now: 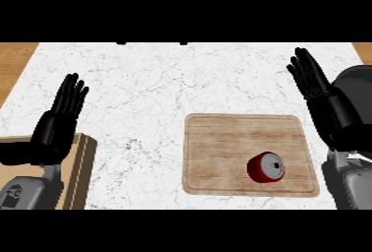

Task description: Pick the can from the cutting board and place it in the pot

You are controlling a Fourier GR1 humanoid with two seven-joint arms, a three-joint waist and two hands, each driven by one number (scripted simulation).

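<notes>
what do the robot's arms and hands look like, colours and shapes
Both hands are matte black with long, slim segmented fingers: the left hand and the right hand. Each sits on a grey, boxy forearm entering from the lower edge. The left forearm carries a small dark marking. No cables or sleeves show.

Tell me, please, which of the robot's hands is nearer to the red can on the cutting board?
The right hand, open, up and to the right of the can, near the cutting board's far right corner. The left hand, also open, sits far across the counter to the can's left.
</notes>
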